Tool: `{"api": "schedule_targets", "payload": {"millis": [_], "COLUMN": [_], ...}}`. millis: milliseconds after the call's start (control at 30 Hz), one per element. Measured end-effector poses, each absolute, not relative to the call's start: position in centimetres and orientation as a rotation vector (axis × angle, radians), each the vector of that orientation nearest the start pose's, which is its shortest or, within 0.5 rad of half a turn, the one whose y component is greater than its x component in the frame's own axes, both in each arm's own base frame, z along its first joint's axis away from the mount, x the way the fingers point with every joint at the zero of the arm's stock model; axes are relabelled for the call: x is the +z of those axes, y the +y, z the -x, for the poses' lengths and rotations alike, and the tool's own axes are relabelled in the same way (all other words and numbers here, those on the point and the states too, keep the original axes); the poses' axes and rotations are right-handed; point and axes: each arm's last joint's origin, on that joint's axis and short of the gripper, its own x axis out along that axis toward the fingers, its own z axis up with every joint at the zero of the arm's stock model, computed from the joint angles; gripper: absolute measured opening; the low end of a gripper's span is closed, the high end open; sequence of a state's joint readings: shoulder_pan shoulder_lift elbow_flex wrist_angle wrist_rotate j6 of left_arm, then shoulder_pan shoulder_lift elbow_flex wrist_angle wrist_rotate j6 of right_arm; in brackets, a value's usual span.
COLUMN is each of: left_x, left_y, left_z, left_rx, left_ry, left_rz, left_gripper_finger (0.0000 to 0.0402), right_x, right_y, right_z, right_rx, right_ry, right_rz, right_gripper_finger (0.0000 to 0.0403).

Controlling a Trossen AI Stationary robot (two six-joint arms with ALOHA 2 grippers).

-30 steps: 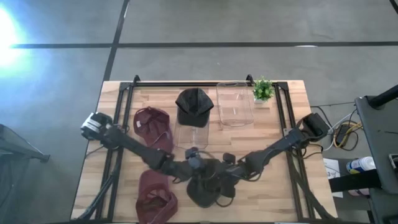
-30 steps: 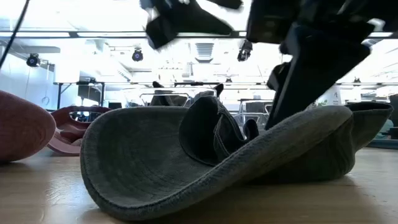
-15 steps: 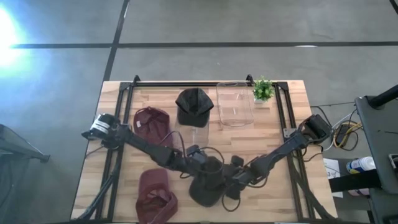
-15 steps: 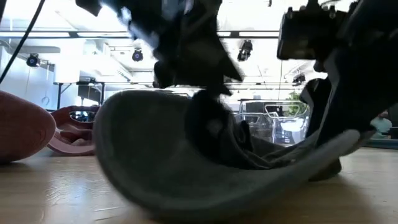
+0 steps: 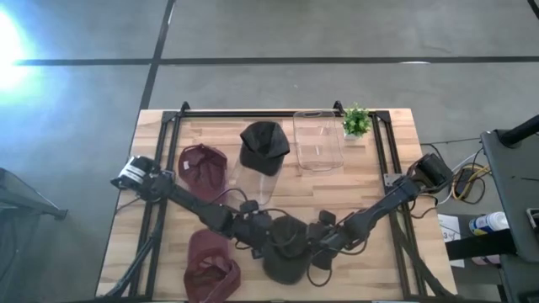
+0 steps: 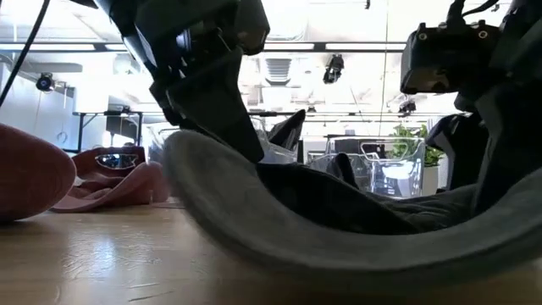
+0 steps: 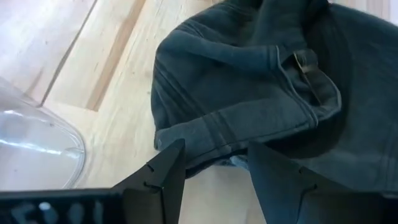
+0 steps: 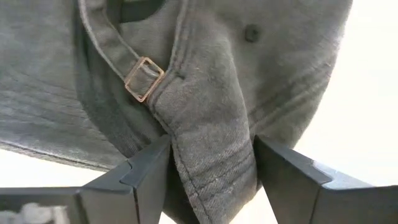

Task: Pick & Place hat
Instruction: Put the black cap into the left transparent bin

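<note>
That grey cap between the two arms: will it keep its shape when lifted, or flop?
Probably flop: the grey cap folds and creases where the right end effector straddles its cloth. Its brim looks stiffer, holding a smooth curve. Likely light.

A light wooden table [image 5: 210,126] with a black frame stands on a grey concrete floor [image 5: 337,34] crossed by dark seams. Glare blooms at nine o'clock. Grey furniture [image 5: 514,177] sits at three o'clock. Beyond the table, ceiling light strips [image 6: 339,47] brighten a large white hall.
</note>
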State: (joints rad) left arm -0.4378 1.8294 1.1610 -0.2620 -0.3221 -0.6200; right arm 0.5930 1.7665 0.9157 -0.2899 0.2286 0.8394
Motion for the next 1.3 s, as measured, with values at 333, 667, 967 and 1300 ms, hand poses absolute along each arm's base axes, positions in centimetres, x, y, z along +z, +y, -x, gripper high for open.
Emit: {"api": "schedule_targets", "payload": {"millis": [333,667,967,1300], "left_x": [18.0,23.9,25.2,19.0], "left_y": [-16.6,-17.6,-17.4,-18.0], "left_z": [-33.5,-35.8,-38.0,-40.3], "left_rx": [0.151,0.205,0.198,0.303], "left_ry": [0.869,0.673,0.516,0.626], "left_rz": [0.255,0.184,0.334,0.277], "left_gripper_finger": [0.0167,0.0167,0.0167,0.0167], "right_x": [14.4,18.1,18.9,14.7], "right_y": [16.2,15.6,15.8,16.5], "right_z": [-25.1,-24.5,-25.3,-27.0], "right_rx": [-0.186,-0.157,-0.143,-0.227], "right_ry": [1.168,1.033,0.911,0.946], "right_rz": [-0.233,-0.250,-0.296,-0.310], "right_gripper_finger": [0.0224,0.0224,0.0224,0.0224]}}
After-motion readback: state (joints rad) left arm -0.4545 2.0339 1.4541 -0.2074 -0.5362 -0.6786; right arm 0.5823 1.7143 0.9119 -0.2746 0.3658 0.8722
